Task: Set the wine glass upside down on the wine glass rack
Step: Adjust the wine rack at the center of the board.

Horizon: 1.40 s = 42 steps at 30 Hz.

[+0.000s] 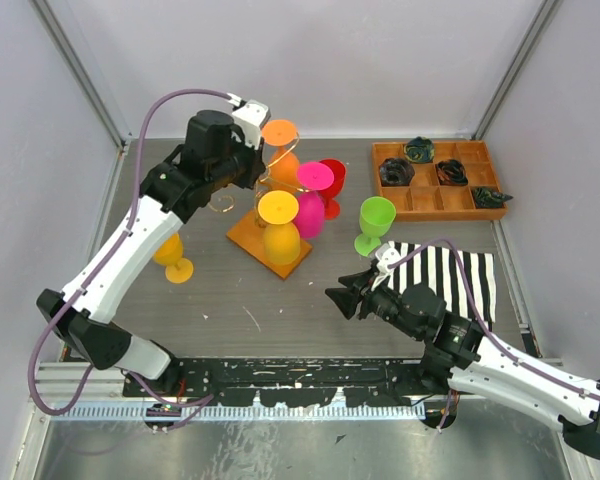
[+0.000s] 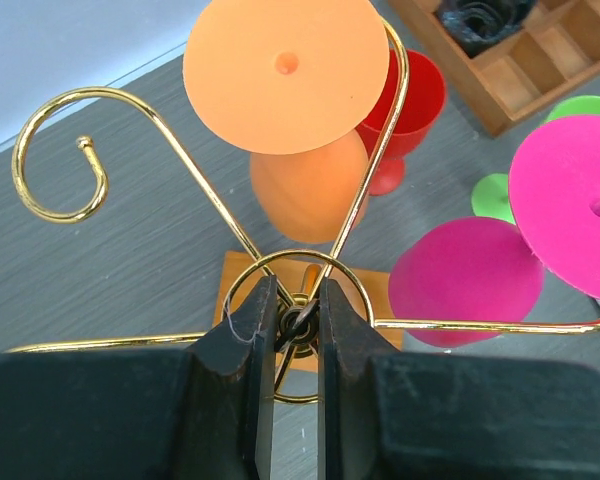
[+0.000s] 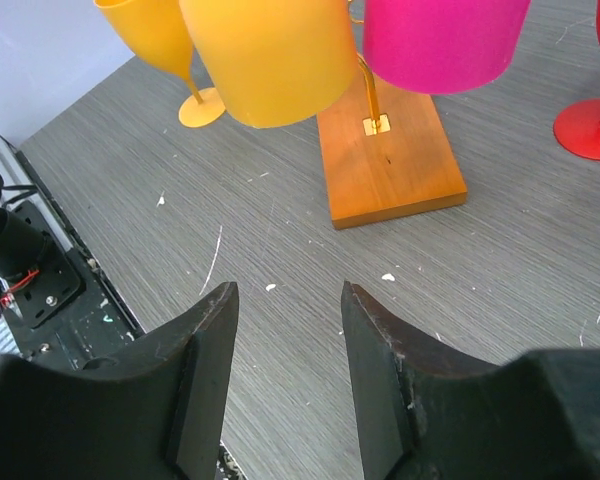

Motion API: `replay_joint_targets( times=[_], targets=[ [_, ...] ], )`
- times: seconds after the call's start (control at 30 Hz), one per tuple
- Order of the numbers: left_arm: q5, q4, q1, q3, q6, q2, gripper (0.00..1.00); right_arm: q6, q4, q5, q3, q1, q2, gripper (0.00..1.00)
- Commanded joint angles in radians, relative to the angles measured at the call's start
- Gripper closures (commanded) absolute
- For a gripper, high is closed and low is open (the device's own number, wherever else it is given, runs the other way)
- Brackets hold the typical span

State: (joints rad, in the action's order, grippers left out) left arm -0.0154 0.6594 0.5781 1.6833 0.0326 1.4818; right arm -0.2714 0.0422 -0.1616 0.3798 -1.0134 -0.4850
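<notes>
left arm extended, left fingers pinched | right fingers apart, low

Looks like a robotics lab cell rather than a home or kitchen. Boxed in by plain pale panels held between aluminium posts (silver extrusion, running up the corners). Carries two white-and-black machines, the left arm and the right arm, bolted to a black slotted rail at the near edge of a grey wood-grain table, with purple cable looping loose overhead. Holds only staged props: bright plastic goblets, a wine glass rack, a compartmented wooden tray, a striped cloth. Shows scratches and white flecks across the tabletop.
</notes>
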Motion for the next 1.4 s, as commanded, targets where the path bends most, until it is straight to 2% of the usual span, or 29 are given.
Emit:
replay_joint_targets(
  times=[0.0,0.2,0.47,0.67,0.9,1.1,1.2,1.37],
  targets=[
    [-0.248,-0.014,0.057,0.035,-0.065,-0.038,1.00,-0.021,-0.083,0.011,-0.001,-0.007,-0.005,0.48],
    [-0.448,-0.039,0.104,0.033,-0.165,-0.024,1.00,-0.032,-0.087,0.016,-0.004,-0.006,-0.005,0.48],
    [-0.625,-0.031,0.108,0.093,-0.319,0.031,1.00,-0.040,-0.087,0.013,-0.009,-0.006,-0.002,0.48],
    [-0.737,-0.045,0.113,0.128,-0.372,0.061,1.00,-0.047,-0.092,0.008,-0.020,-0.007,0.002,0.48],
    [-0.796,-0.058,0.113,0.176,-0.452,0.109,1.00,-0.051,-0.094,0.006,-0.021,-0.007,-0.003,0.47],
    [-0.775,-0.067,0.114,0.179,-0.478,0.136,1.00,-0.051,-0.086,0.006,-0.024,-0.006,0.007,0.47],
    [-0.770,-0.072,0.114,0.166,-0.476,0.131,0.84,-0.051,-0.079,0.003,-0.028,-0.006,0.019,0.47],
    [-0.772,-0.080,0.115,0.149,-0.463,0.106,0.76,-0.052,-0.079,0.000,-0.030,-0.006,0.021,0.47]
  ],
)
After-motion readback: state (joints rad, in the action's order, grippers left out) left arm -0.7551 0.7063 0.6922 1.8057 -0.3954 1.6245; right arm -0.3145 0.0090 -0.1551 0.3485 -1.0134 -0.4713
